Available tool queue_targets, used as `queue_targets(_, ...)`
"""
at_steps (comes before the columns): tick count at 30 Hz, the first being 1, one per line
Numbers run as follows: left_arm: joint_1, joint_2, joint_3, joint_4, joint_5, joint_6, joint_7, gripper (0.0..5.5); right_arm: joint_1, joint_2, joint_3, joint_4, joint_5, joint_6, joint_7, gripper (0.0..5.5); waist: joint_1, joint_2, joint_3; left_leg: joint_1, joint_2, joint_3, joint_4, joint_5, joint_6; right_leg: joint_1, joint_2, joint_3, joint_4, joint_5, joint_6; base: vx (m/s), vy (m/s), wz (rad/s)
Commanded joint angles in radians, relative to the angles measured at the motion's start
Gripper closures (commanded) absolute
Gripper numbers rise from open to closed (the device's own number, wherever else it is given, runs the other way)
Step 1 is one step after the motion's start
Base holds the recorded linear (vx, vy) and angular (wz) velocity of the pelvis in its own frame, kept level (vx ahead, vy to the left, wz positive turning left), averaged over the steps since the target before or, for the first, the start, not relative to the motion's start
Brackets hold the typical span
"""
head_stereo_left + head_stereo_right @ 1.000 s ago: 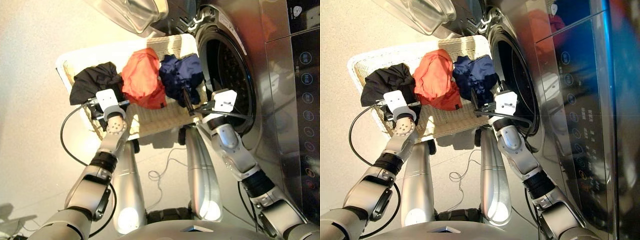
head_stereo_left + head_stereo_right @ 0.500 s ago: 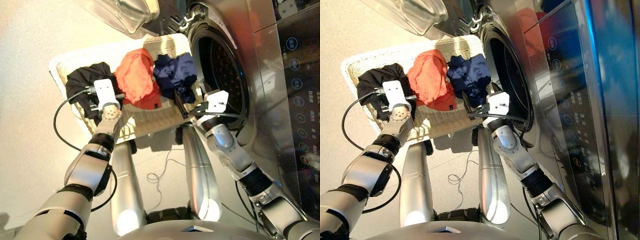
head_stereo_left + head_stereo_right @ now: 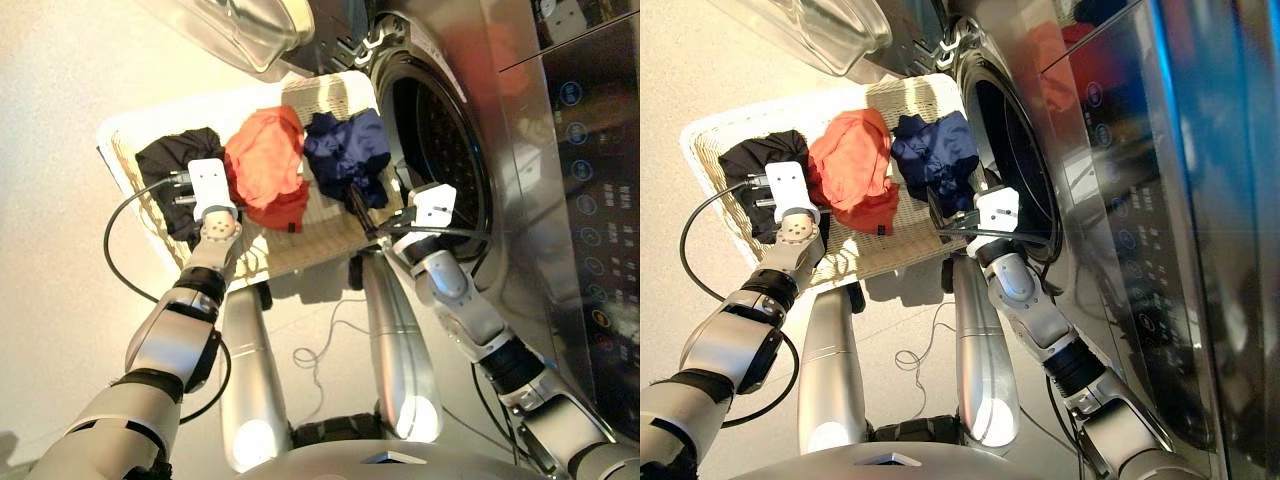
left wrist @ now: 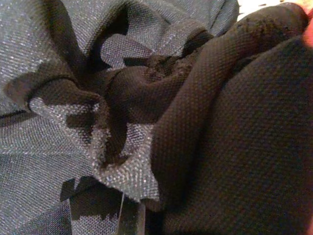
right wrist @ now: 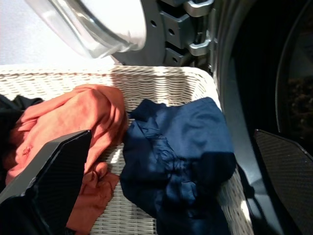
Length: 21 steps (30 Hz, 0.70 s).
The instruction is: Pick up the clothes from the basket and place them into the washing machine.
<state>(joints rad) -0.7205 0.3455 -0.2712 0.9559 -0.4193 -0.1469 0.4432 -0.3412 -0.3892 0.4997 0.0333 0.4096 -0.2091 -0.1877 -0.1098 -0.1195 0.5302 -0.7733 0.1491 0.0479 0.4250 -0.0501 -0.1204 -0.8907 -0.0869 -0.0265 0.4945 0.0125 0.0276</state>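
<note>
Pressing down into the crumpled black fabric garment (image 3: pixel 172 165), the left pincer (image 3: pixel 185 192) is buried in cloth, and whether its fingers are apart or together cannot be told; its wrist view shows only black folds. The right pincer (image 5: pixel 161 196) hangs with fingers (image 5: pixel 49 176) spread wide and empty, just over the navy blue fabric garment (image 5: pixel 183 156), which lies directly ahead of it. The coral-red fabric garment (image 3: pixel 265 165) sits between the two pincers, touching both neighbours. All three lie in the shallow cream-white woven wicker basket (image 3: pixel 330 92). Beside the right pincer opens the silver washing machine (image 3: pixel 440 140), its round glass door (image 3: pixel 235 25) swung open beyond the basket.
</note>
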Motion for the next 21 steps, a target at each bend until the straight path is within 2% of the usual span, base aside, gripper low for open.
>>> queue_targets(1, 0.096, -0.017, -0.013, -0.175, 0.04, -0.072, 0.025, 5.5, 0.036, -0.006, -0.048, -0.054, -0.015, -0.073, -0.016, 0.0, 0.022, 0.025, -0.01, 0.024, -0.014, 0.02, 0.028, -0.008, 0.012, 0.113, -0.042, 0.046, -0.082, -0.011, 0.112, 0.0, 0.0, 0.0)
queue_targets(4, 0.203, -0.017, -0.019, -0.388, 0.043, -0.11, 0.024, 5.5, 0.056, -0.014, -0.087, -0.029, -0.061, -0.049, -0.037, 0.0, 0.034, 0.039, -0.01, 0.057, -0.021, 0.016, 0.021, -0.011, 0.016, 0.144, -0.047, 0.049, -0.073, -0.021, 0.109, 0.0, 0.0, 0.0)
queue_targets(6, 0.264, -0.006, -0.013, -0.506, 0.052, -0.122, 0.007, 5.5, 0.062, -0.026, -0.112, -0.013, -0.108, -0.026, -0.044, 0.0, 0.043, 0.046, -0.01, 0.075, -0.023, 0.014, 0.027, -0.019, 0.017, 0.162, -0.049, 0.05, -0.063, -0.032, 0.106, 0.0, 0.0, 0.0)
queue_targets(9, 0.338, 0.023, -0.005, -0.701, 0.049, -0.137, -0.063, 5.5, 0.045, -0.066, -0.137, 0.01, -0.236, 0.028, -0.024, 0.0, 0.054, 0.057, -0.01, 0.101, -0.025, 0.01, 0.042, -0.037, 0.019, 0.186, -0.051, 0.054, -0.038, -0.052, 0.102, 0.0, 0.0, 0.0)
queue_targets(11, 0.349, 0.084, -0.024, -0.875, 0.077, -0.154, -0.16, 5.5, 0.001, -0.115, -0.14, 0.008, -0.305, 0.057, 0.032, 0.0, 0.063, 0.067, -0.01, 0.124, -0.023, 0.006, 0.051, -0.048, 0.018, 0.208, -0.053, 0.055, -0.022, -0.067, 0.099, 0.0, 0.0, 0.0)
queue_targets(13, 0.349, 0.094, -0.025, -0.914, 0.074, -0.162, -0.183, 5.5, -0.012, -0.125, -0.136, 0.002, -0.309, 0.063, 0.055, 0.0, 0.064, 0.068, -0.01, 0.129, -0.023, 0.004, 0.052, -0.049, 0.018, 0.213, -0.053, 0.055, -0.02, -0.069, 0.099, 0.0, 0.0, 0.0)
queue_targets(14, 0.343, 0.118, -0.027, -0.993, 0.06, -0.166, -0.234, 5.5, -0.043, -0.159, -0.131, -0.03, -0.351, 0.078, 0.103, 0.0, 0.067, 0.069, -0.01, 0.141, -0.022, 0.006, 0.049, -0.051, 0.018, 0.222, -0.053, 0.054, -0.02, -0.073, 0.099, 0.0, 0.0, 0.0)
queue_targets(20, 0.327, 0.138, -0.037, -1.134, -0.01, -0.163, -0.33, 5.5, -0.132, -0.213, -0.098, -0.087, -0.423, 0.108, 0.207, 0.0, 0.07, 0.073, -0.01, 0.155, -0.022, 0.004, 0.036, -0.04, 0.019, 0.236, -0.051, 0.056, -0.034, -0.065, 0.096, 0.0, 0.0, 0.0)
queue_targets(21, 0.31, 0.141, -0.063, -1.172, -0.024, -0.154, -0.362, 5.5, -0.174, -0.216, -0.079, -0.088, -0.439, 0.119, 0.23, 0.0, 0.074, 0.077, -0.01, 0.165, -0.02, 0.005, 0.039, -0.049, 0.019, 0.243, -0.049, 0.059, -0.03, -0.073, 0.096, 0.0, 0.0, 0.0)
